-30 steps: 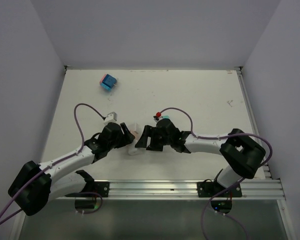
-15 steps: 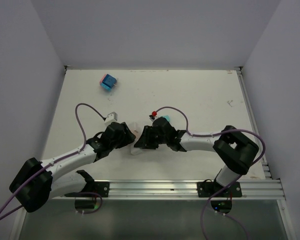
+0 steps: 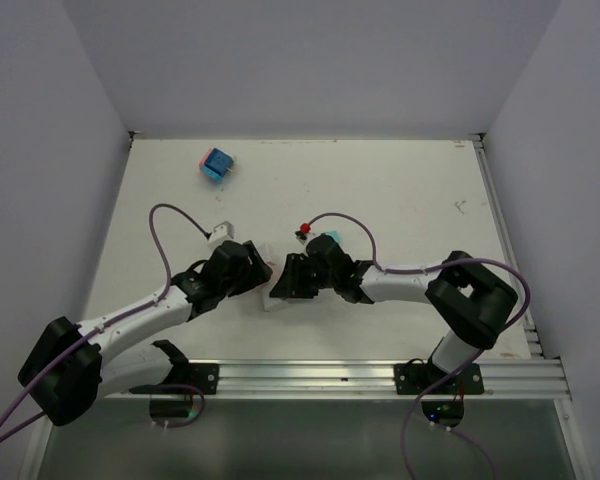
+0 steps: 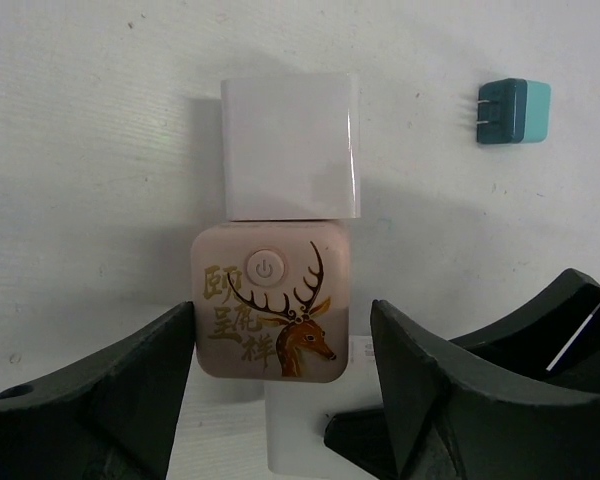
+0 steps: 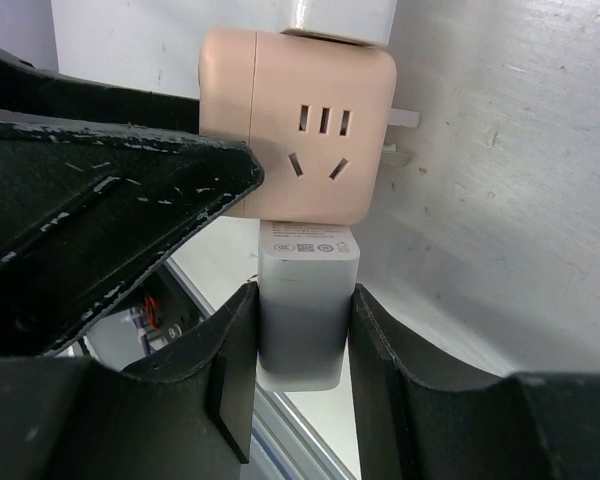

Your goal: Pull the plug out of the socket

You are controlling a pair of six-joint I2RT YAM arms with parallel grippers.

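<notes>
The pink cube socket (image 4: 270,300) with a deer print lies on the white table, with a white plug (image 4: 290,145) on its far side and another white plug (image 4: 305,435) on its near side. My left gripper (image 4: 280,330) straddles the socket and stands open: the left finger touches its side, the right finger is a little apart. In the right wrist view my right gripper (image 5: 305,300) is shut on the near white plug (image 5: 305,300), which is seated against the socket (image 5: 300,120). From above, the grippers (image 3: 250,272) (image 3: 285,280) meet at the socket (image 3: 267,268).
A loose teal plug (image 4: 515,112) lies to the right of the socket. A blue and pink cube (image 3: 217,164) sits at the far left. The purple cables run to the small cameras on my grippers. The aluminium rail (image 3: 380,375) runs along the near edge.
My right gripper moved left to the socket and shut on the near white plug. My left gripper's jaws widened slightly around the socket.
</notes>
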